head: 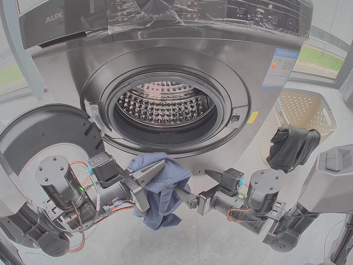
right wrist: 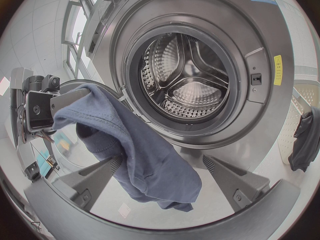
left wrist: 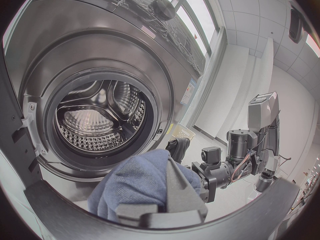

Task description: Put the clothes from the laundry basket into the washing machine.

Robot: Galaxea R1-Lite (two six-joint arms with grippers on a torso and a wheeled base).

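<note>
A blue garment (head: 163, 192) hangs in front of the washing machine's open drum (head: 163, 103), below the door opening. My left gripper (head: 158, 173) is shut on the garment's upper fold, with one finger (left wrist: 180, 190) lying over the cloth. My right gripper (right wrist: 163, 170) is open just beside it, the cloth draping between its spread fingers (right wrist: 230, 177) and brushing one of them. A cream laundry basket (head: 312, 111) leans at the machine's right side with a black garment (head: 292, 146) draped over its rim.
The machine's round door (head: 44, 137) stands swung open on the left, close behind my left arm. The steel drum (right wrist: 190, 77) holds no clothes that I can see. Pale floor tiles (head: 206, 240) lie below the grippers.
</note>
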